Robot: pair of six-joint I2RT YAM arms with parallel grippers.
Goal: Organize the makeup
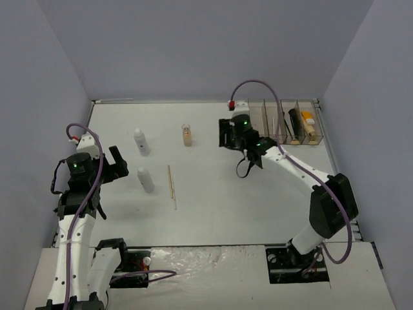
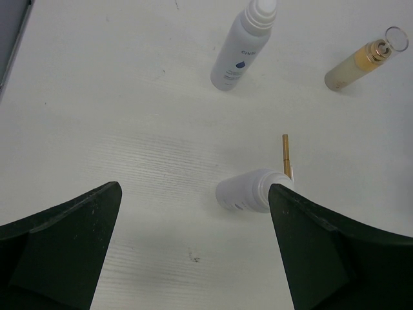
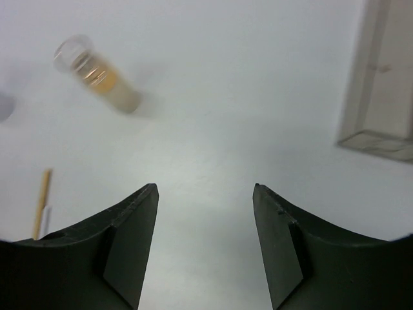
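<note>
Two white bottles stand at the left of the table, one farther (image 1: 141, 142) and one nearer (image 1: 146, 179). A small glass bottle of tan liquid (image 1: 187, 135) stands mid-table. A thin pencil (image 1: 171, 186) lies right of the nearer bottle. My left gripper (image 1: 120, 164) is open and empty, just left of the nearer bottle (image 2: 248, 190). My right gripper (image 1: 222, 134) is open and empty, right of the glass bottle (image 3: 97, 74). The left wrist view also shows the farther bottle (image 2: 242, 55), the glass bottle (image 2: 361, 61) and the pencil (image 2: 285, 155).
A clear smoky four-compartment box (image 1: 258, 123) stands at the far right and holds thin pencils (image 1: 275, 126), a black brush (image 1: 293, 123) and orange and beige tubes (image 1: 310, 126). Its corner shows in the right wrist view (image 3: 381, 139). Grey walls enclose the table.
</note>
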